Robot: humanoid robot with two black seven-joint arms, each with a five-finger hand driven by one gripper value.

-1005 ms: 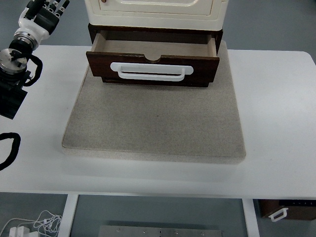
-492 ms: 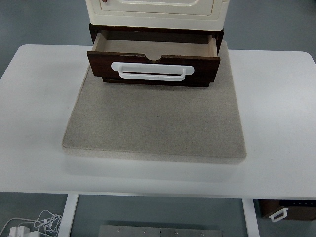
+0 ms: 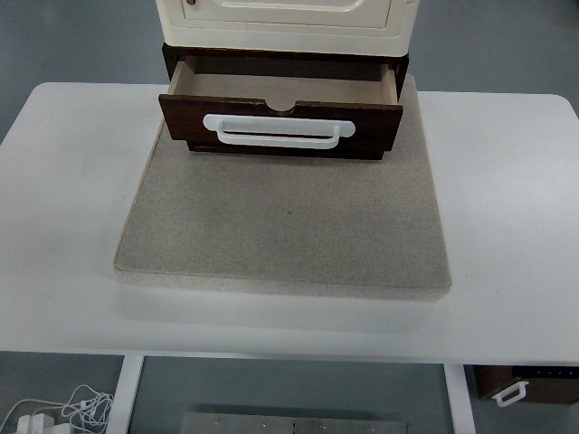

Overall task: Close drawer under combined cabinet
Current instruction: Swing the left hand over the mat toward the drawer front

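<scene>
A dark brown drawer (image 3: pixel 280 127) with a white handle (image 3: pixel 278 131) stands pulled out from under the cream cabinet (image 3: pixel 285 18) at the top of the view. Its pale wooden inside (image 3: pixel 280 89) shows and looks empty. The cabinet sits on a beige mat (image 3: pixel 285 226). Neither of my hands shows in this view.
The mat lies on a white table (image 3: pixel 507 208), whose front edge runs near the bottom. Below the table are white cables (image 3: pixel 63 407) at the lower left and a brown box with a white handle (image 3: pixel 525 387) at the lower right.
My left arm, at the upper left edge a second ago, has drawn out of view. The drawer has not moved.
</scene>
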